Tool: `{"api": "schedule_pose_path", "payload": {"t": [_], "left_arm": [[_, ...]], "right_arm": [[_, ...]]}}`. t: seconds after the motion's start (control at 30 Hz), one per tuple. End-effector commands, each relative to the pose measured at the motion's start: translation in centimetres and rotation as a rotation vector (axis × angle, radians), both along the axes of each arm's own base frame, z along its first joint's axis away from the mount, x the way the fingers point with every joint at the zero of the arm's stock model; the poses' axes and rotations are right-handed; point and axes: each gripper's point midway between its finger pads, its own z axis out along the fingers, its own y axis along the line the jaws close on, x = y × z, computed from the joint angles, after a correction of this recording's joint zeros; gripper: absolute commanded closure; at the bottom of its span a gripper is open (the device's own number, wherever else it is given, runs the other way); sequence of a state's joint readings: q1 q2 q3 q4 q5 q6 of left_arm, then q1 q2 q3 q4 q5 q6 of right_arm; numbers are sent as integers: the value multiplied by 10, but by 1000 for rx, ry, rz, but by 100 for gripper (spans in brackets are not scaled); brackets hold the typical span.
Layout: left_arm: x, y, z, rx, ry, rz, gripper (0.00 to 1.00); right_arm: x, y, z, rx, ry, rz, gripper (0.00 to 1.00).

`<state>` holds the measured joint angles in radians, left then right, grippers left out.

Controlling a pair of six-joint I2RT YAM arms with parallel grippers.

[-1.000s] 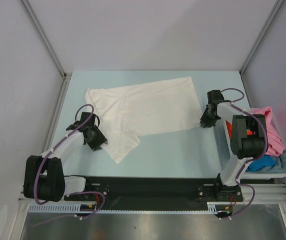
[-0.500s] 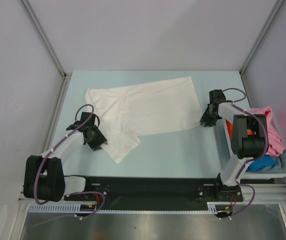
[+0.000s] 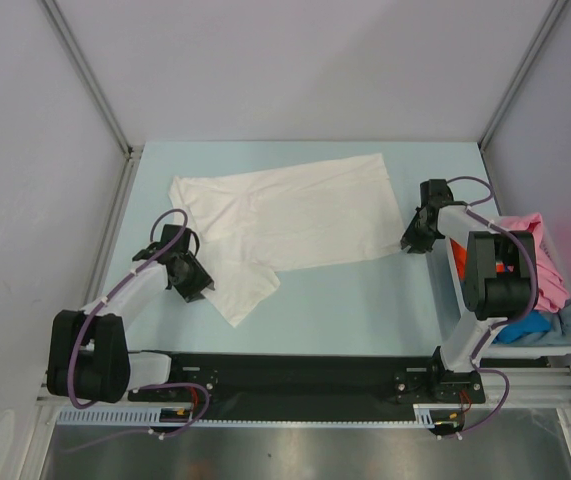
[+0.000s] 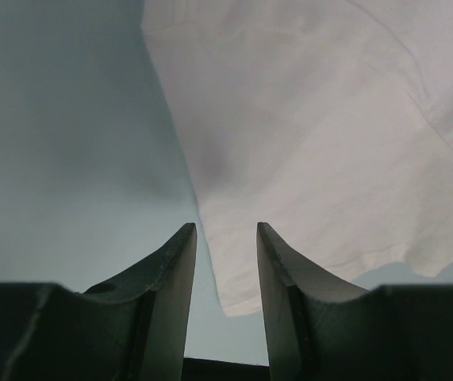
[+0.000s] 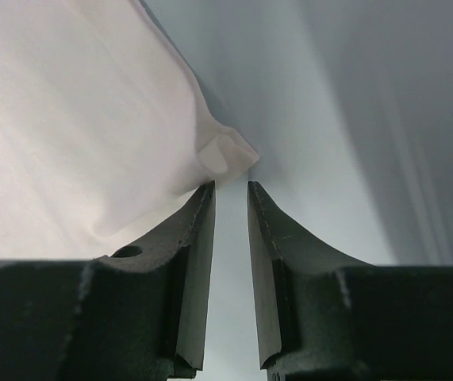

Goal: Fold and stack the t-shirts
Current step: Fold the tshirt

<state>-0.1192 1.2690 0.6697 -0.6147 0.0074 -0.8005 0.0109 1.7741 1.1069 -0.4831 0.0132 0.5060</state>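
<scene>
T-shirt (image 3: 295, 215) — white, limp, faintly creased, perhaps

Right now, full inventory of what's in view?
white t-shirt: 1, white, spread flat mid-table
binned t-shirts: heap, pink on top with bright blue and grey-blue below, in the bin
bin: 1, pale, table's right edge
table: 1, light blue
left arm, right arm: black and white, bases at near edge
left fingers: 2, black, apart, over the white shirt's near-left edge
right fingers: 2, black, slightly apart, at its right corner, nothing between
</scene>
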Motion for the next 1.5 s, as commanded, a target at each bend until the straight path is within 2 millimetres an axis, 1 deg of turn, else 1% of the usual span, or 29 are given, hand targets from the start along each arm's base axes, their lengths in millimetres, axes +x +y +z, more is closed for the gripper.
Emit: {"api": "schedule_pose_path", "payload": {"t": [0.0, 0.03, 0.1, 0.13, 0.17, 0.2, 0.3, 0.5, 0.57, 0.6, 0.7, 0.73, 0.8, 0.83, 0.9, 0.93, 1.0, 1.07, 1.1, 1.17, 1.2, 1.27, 1.33, 1.43, 1.47], "left_arm": [[2, 0, 1, -5, -8, -7, 59], [2, 0, 0, -6, -6, -3, 58], [2, 0, 0, -5, -5, -4, 58], [2, 0, -1, -6, 0, -5, 59], [2, -1, 0, -8, 0, -4, 59], [3, 0, 0, -6, -3, -3, 59], [1, 1, 1, -2, -2, 0, 59], [-1, 1, 0, -1, -1, 4, 59], [-2, 2, 0, 3, 4, 7, 59], [-2, 2, 0, 1, 4, 8, 59], [-3, 2, 1, 2, 1, 13, 59], [-3, 2, 1, 1, 1, 15, 59], [-3, 2, 2, 1, -4, 18, 59], [-4, 3, 2, 2, -5, 17, 58], [-6, 3, 1, 1, 1, 16, 58], [-6, 3, 1, 1, -1, 15, 57], [-10, 3, -1, 4, 8, 10, 54], [-12, 4, -3, 4, 8, 12, 52], [-12, 3, -4, 4, 5, 10, 52], [-15, 4, -8, 2, 8, 13, 51], [-14, 3, -8, 1, 4, 13, 50], [-17, 4, -12, 1, 12, 16, 50], [-14, 3, -14, -5, 0, 11, 51], [-9, 2, -16, -3, 1, 6, 52], [-4, 0, -14, -12, -13, 4, 52]], "right_arm": [[9, 0, 18, 10, -60, -14, 71], [10, 0, 16, 10, -57, -14, 71], [10, 5, 7, 37, -27, -1, 70], [14, 7, 7, 45, -30, 1, 69], [16, -2, 5, 52, -26, -26, 68], [16, -3, -1, 53, -12, -30, 68], [17, -6, -8, 43, -2, -37, 68], [17, -12, -17, 19, 29, -44, 69], [17, -12, -20, 17, 43, -45, 71], [15, -17, -21, -11, 52, -57, 71], [11, -23, -23, -43, 65, -62, 77], [9, -23, -24, -47, 69, -58, 81], [7, -22, -22, -50, 66, -58, 85], [6, -22, -22, -52, 65, -56, 89], [6, -19, -16, -60, 51, -43, 93], [6, -19, -15, -64, 49, -39, 100], [3, -17, -9, -65, 45, -35, 100], [-4, -15, -7, -50, 54, -35, 100], [-5, -14, 1, -44, 38, -39, 100], [-14, -11, 3, -28, 49, -41, 100], [-16, -10, 9, -21, 35, -41, 100], [-21, -7, 12, -9, 37, -35, 100], [-21, -5, 19, 2, 18, -28, 100], [-21, -5, 23, 3, 8, -21, 100], [-20, -5, 24, 3, 5, -19, 100]]}}
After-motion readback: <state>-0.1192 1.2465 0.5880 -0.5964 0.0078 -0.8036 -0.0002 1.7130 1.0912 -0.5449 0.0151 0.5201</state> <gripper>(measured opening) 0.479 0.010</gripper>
